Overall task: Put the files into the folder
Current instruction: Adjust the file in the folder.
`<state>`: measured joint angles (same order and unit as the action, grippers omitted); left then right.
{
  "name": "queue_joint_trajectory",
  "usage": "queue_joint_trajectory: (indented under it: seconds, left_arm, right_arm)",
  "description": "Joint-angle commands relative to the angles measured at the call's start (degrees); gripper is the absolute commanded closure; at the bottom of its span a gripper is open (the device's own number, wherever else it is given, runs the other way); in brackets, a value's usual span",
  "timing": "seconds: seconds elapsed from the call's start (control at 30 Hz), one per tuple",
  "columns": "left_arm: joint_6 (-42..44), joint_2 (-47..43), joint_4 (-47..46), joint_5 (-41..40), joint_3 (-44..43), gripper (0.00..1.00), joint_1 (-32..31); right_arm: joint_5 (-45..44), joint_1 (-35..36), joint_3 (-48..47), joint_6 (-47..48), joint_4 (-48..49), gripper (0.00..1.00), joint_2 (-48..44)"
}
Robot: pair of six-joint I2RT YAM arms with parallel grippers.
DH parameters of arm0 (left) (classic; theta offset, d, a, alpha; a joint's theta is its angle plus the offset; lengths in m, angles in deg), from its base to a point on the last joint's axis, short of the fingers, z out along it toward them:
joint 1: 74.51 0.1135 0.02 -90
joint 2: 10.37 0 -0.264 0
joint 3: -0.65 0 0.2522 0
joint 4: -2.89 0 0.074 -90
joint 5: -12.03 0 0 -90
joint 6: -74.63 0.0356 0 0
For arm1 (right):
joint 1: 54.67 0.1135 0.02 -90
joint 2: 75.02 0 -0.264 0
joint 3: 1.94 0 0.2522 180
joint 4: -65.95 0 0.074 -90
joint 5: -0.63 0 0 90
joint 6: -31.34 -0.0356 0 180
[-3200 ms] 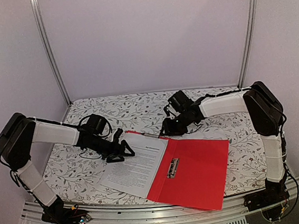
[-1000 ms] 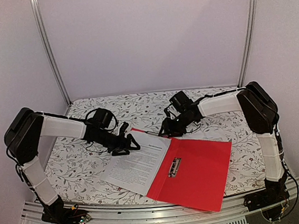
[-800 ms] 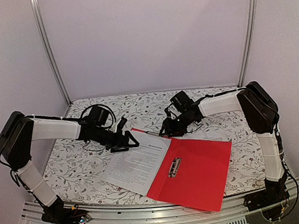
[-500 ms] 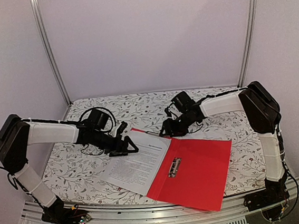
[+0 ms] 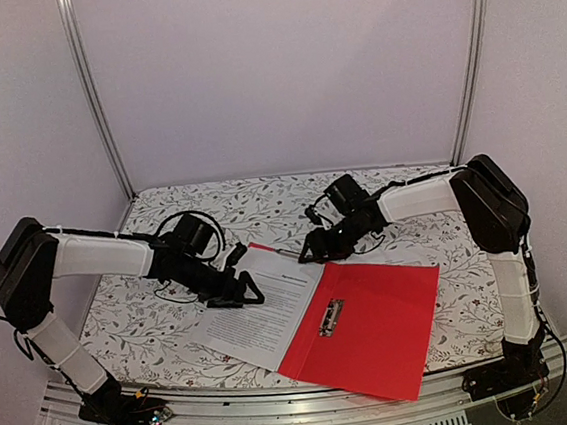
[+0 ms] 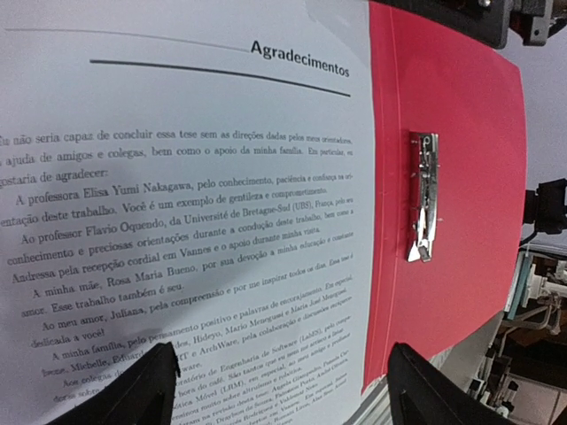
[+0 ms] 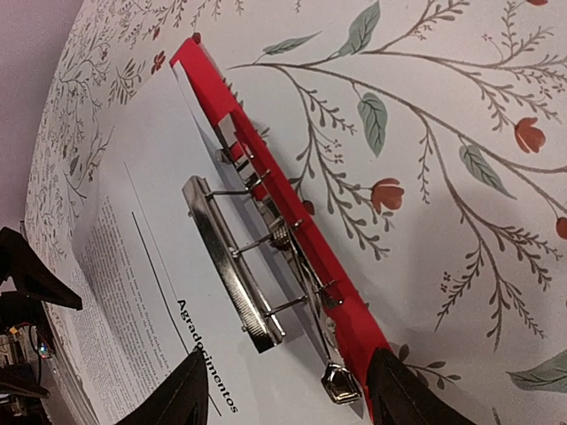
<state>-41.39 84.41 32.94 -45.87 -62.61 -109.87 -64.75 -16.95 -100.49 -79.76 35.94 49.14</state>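
The red folder (image 5: 375, 329) lies open on the table, and the files (image 5: 258, 310), white printed sheets, cover its left half. In the right wrist view a metal clamp bar (image 7: 230, 266) fixed to the folder's far red edge (image 7: 266, 181) lies across the top margin of the files (image 7: 124, 257). My right gripper (image 5: 312, 250) (image 7: 283, 394) hangs open straddling that clamp's lever end. My left gripper (image 5: 243, 292) (image 6: 283, 398) is open just above the files (image 6: 195, 221), holding nothing. A second metal clip (image 6: 423, 195) sits on the folder's right half (image 6: 461, 133).
The floral tablecloth (image 5: 262, 199) covers the table between two upright metal posts (image 5: 92, 100). The folder's near corner reaches the table's front rail (image 5: 313, 411). Pale walls close in the back and both sides.
My right gripper's jaws have spread wider at the folder's far edge. My left gripper has shifted slightly nearer and lower over the files. Folder and files have not moved.
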Motion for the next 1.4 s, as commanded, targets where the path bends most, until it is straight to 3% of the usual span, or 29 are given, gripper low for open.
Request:
queue_joint_trajectory:
  seconds: [0.0, 0.5, 1.37]
  left_arm:
    - [1.0, -0.1, 1.3, -0.8, 0.6, 0.18, -0.9]
    - [0.9, -0.6, 1.2, -1.2, 1.0, 0.18, -1.0]
    - [1.8, 5.1, 1.1, 0.9, -2.7, 0.18, -1.5]
  right_arm:
    - [2.0, -0.4, -1.0, 5.0, -2.0, 0.38, 1.6]
    - [-1.4, -2.0, -2.6, 11.5, -2.9, 0.37, 0.3]
    - [8.2, -1.7, -4.0, 13.7, -4.8, 0.39, 5.1]
